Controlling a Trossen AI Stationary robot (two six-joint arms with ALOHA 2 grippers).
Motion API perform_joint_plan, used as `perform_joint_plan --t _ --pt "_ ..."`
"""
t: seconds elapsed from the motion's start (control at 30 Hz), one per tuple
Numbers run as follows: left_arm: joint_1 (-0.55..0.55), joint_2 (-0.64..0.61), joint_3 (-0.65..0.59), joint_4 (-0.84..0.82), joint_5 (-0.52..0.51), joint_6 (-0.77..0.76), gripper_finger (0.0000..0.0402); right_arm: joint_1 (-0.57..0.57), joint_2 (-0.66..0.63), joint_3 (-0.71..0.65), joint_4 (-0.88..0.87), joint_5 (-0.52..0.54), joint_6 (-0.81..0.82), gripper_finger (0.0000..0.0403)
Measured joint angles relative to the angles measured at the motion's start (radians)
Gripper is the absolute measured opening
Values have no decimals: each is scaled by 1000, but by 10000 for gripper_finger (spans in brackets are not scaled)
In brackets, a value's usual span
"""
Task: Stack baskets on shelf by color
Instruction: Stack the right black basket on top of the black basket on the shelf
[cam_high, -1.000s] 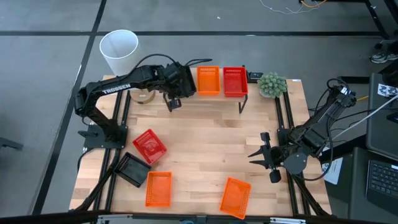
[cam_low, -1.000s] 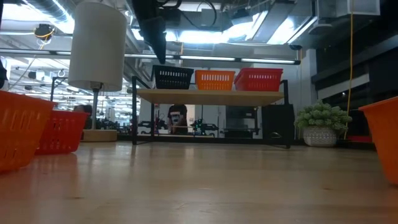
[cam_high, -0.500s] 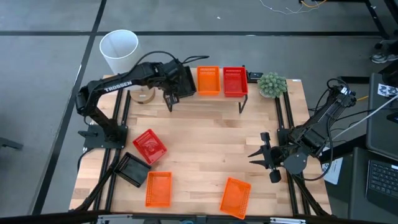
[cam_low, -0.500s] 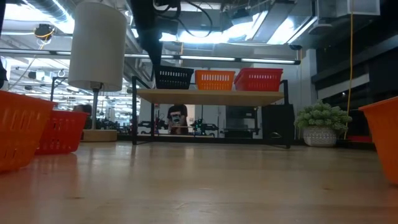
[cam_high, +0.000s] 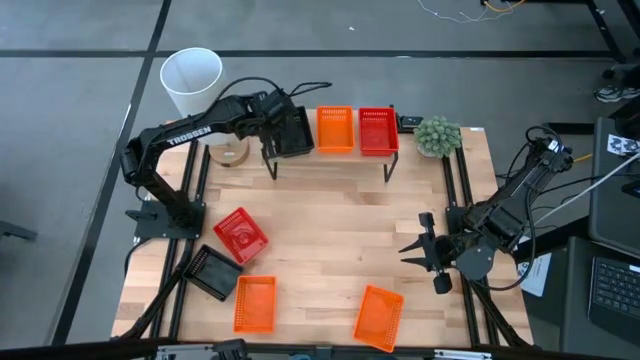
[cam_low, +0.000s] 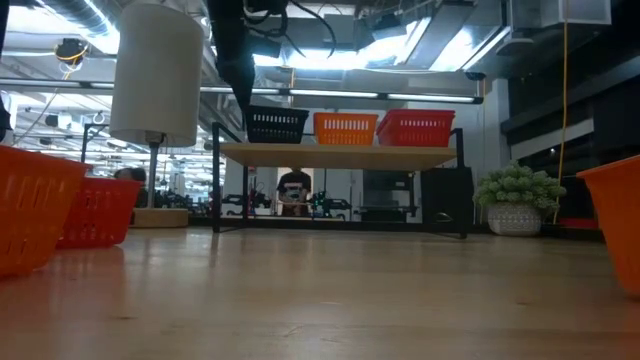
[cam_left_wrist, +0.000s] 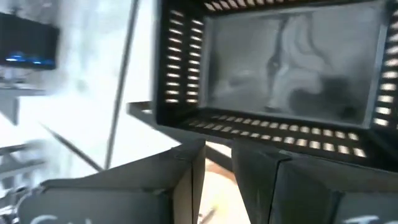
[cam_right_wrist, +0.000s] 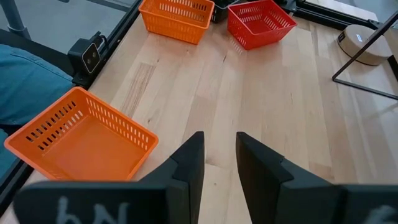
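High view: shelf (cam_high: 330, 160) holds three baskets; table holds four

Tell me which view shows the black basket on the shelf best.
Left wrist view: the black basket fills it, mesh walls and floor visible. High view: the left gripper partly covers it. Low view: one side wall. Right wrist view: not shown.

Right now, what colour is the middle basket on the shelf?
Orange. The middle basket sits between a black and a red one; clearest in the low view.
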Motion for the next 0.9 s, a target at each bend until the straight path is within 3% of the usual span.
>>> perform_joint_plan --t 0.2,0.4,0.9 --pt "20 -11 13 -24 -106 1 73 0 0 0 0 0 -2 91" --pt "93 7 11 -79 17 -71 73 0 0 0 0 0 -3 91" --pt "144 66 11 -54 102 -85 73 0 0 0 -1 0 -3 91"
